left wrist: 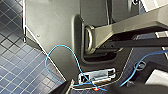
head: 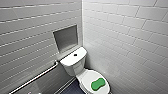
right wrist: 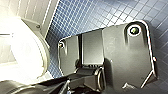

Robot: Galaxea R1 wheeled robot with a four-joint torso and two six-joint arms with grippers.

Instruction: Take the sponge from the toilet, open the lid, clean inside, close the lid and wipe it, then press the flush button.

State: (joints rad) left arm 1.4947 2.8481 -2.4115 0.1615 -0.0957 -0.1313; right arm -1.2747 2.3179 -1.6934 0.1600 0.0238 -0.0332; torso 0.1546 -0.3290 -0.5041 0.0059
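Green sponge (head: pixel 97 84) lies on the closed white lid (head: pixel 86 79) of the toilet (head: pixel 81 73), near right. Black flush button (head: pixel 75 54) sits farther back, on top of the tank (head: pixel 70 66). Both grippers are released

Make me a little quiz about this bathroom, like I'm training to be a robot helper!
1. Where does the sponge lie? A: on the tank top. B: on the lid. C: on the floor.
2. True or false: the lid of the toilet is up.
3. Fill in: the flush button is coloured ____.
Key: 1 B; 2 false, it is down; 3 black.
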